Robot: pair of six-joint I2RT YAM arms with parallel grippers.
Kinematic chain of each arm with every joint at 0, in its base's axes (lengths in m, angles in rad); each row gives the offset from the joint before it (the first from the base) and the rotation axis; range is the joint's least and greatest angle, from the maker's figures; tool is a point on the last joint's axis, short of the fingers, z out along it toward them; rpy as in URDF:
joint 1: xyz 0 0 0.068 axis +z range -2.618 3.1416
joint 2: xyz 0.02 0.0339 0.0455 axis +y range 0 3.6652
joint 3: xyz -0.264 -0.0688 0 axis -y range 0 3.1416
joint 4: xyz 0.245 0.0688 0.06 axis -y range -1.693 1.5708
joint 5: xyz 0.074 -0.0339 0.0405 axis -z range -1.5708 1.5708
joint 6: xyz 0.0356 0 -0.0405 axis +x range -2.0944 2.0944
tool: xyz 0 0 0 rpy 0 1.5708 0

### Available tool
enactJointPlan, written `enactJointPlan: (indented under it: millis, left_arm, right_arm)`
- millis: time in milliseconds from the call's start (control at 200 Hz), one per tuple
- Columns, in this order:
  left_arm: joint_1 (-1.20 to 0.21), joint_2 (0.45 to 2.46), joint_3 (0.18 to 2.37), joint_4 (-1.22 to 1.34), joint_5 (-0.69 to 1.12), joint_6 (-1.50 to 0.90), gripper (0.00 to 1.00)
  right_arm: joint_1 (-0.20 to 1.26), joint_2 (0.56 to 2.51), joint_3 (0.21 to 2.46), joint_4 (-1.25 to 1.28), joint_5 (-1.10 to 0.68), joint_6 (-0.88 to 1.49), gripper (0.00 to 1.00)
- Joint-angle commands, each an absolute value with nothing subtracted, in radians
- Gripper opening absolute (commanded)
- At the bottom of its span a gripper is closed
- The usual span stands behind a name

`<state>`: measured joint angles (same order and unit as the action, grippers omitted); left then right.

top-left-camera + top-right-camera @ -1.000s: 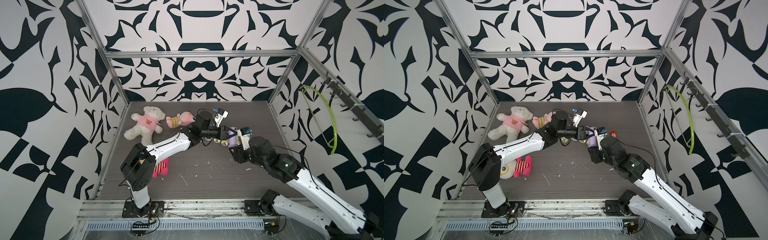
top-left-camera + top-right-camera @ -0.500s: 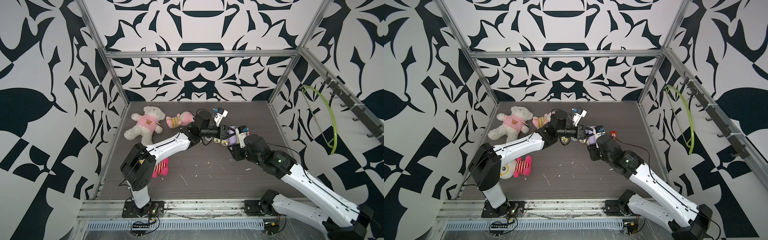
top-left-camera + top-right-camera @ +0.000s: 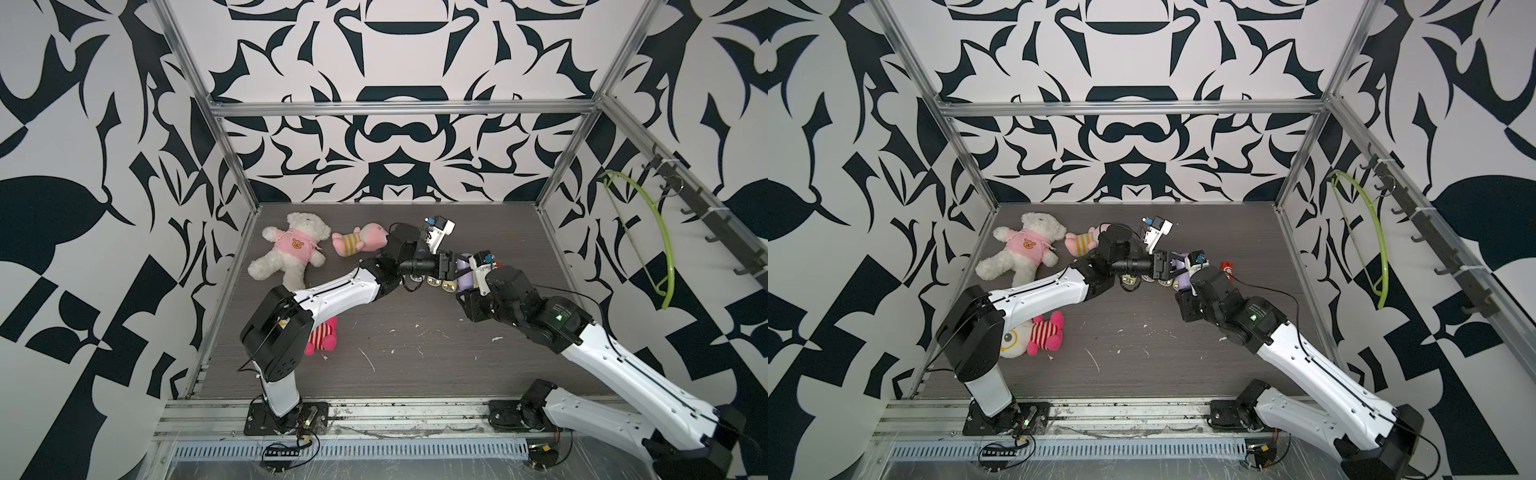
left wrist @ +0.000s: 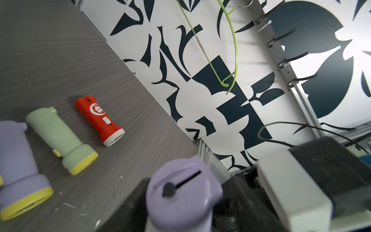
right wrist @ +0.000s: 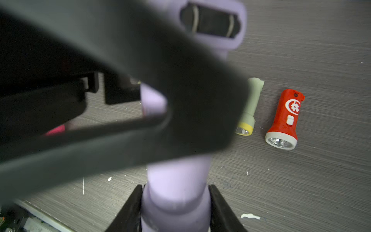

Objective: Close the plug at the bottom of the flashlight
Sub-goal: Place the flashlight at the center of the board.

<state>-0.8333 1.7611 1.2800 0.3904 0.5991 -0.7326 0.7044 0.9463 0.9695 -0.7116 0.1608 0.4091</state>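
A purple flashlight [image 5: 177,180] is held off the floor, seen in both top views [image 3: 464,275] [image 3: 1180,266]. My right gripper [image 5: 175,202] is shut on its wide head end, a black finger on each side. On the body near the far end, a black recess [image 5: 209,22] shows two metal prongs of the plug lying flat. The bottom end [image 4: 180,186] has a dark slot and a round black knob. My left gripper [image 4: 180,202] stands open around that end, its jaws set apart on either side.
On the floor beside us lie another purple flashlight [image 4: 20,170] with a yellow rim, a green one [image 4: 60,136] and a red one [image 4: 100,120]. A white teddy [image 3: 291,249] and two pink plush toys [image 3: 361,241] [image 3: 322,338] lie to the left. A green hanger [image 3: 648,249] hangs on the right wall.
My left gripper has opened around the flashlight's bottom end. My right arm has shifted slightly left toward it, and its gripper has just closed on the flashlight.
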Motion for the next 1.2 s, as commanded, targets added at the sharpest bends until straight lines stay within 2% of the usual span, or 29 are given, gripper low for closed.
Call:
enactJointPlan:
  millis: [0,195,385,575,720,865,1195]
  left_arm:
    - [-0.815,1.723,1.238,0.491,0.633,-0.752,0.99]
    - [-0.768,1.666,1.149,0.557,0.629,-0.788,0.99]
    - [-0.744,1.541,1.043,0.453,0.543,-0.684,0.99]
    - [-0.743,1.391,0.919,0.379,0.428,-0.574,0.99]
    - [-0.741,1.337,0.889,0.315,0.424,-0.542,0.99]
    - [-0.741,1.335,0.848,0.371,0.435,-0.579,0.99]
    - [-0.739,1.369,0.817,0.433,0.487,-0.634,0.99]
  right_arm:
    - [0.706,0.933,1.048,-0.773,0.174,0.357,0.00]
    - [0.652,0.924,1.077,-0.861,0.248,0.323,0.00]
    - [0.434,0.948,1.077,-0.897,0.240,0.285,0.00]
    - [0.220,1.109,1.107,-0.897,0.145,0.266,0.00]
    - [0.088,1.236,1.143,-0.844,0.141,0.220,0.00]
    - [-0.021,1.346,1.139,-0.731,0.119,0.186,0.00]
    - [-0.097,1.592,1.178,-0.571,0.096,0.099,0.00]
